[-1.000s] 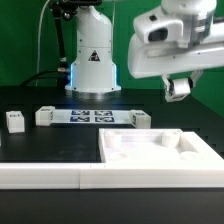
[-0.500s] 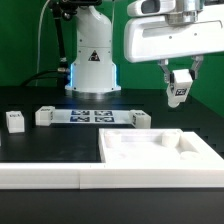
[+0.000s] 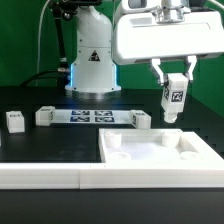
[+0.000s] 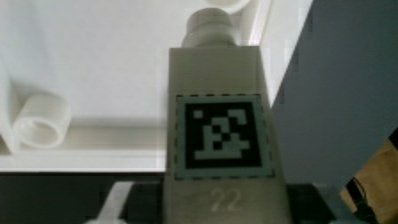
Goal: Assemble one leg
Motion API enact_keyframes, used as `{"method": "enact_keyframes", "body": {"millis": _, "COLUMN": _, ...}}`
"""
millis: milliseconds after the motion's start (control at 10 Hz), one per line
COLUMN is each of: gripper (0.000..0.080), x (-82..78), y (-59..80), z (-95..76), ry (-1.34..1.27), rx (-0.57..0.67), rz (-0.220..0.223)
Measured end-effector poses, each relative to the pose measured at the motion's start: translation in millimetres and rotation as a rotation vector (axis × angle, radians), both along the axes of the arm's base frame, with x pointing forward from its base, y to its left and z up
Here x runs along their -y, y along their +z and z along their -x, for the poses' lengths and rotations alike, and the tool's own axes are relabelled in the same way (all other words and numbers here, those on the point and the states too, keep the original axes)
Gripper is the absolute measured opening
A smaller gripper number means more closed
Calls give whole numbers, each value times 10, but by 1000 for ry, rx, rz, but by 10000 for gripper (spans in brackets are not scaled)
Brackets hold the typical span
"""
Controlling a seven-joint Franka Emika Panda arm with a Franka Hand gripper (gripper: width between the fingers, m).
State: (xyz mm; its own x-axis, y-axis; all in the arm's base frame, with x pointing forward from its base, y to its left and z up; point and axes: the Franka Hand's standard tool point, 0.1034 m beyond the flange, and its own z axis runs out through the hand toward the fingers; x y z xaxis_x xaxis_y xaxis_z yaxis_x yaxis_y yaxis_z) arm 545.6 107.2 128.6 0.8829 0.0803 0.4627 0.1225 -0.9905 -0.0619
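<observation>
The gripper [image 3: 173, 85] is closed on the leg [image 3: 174, 100], one finger on each side of its upper part, and holds it upright in the air with the tag facing the exterior camera. The leg hangs over the far corner of the panel [image 3: 150, 160] on the exterior view's right, its lower end apart from the panel. The panel is a shallow tray with a raised rim, and inside it only round corner sockets [image 3: 118, 158] show. In the wrist view the leg [image 4: 222, 130] fills the middle, its round peg [image 4: 214, 20] pointing toward the panel [image 4: 89, 50], and one socket [image 4: 39, 118] stands off to the side, not under the peg. On the black table [image 3: 40, 140] the marker board [image 3: 90, 115] lies behind the panel, with a small white part at each end [image 3: 45, 115] [image 3: 140, 117] and a third [image 3: 14, 121] further to the exterior view's left. Border bars [image 3: 50, 176] run along the near edge
</observation>
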Motion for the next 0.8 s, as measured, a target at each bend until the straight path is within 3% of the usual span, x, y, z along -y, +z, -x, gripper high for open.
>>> {"method": "enact_keyframes", "body": {"millis": 100, "gripper": 292, "x": 58, "y": 34, "z": -100, "ry": -14, "rx": 58, "rz": 1}}
{"method": "enact_keyframes", "body": {"millis": 500, "gripper": 294, "x": 61, "y": -9, "z": -119, "ry": -17, "rx": 76, "rz": 1}}
{"method": "enact_keyframes", "body": {"millis": 800, "gripper": 294, "x": -61, "y": -49, "z": -521, "ry": -10, "rx": 110, "rz": -14}}
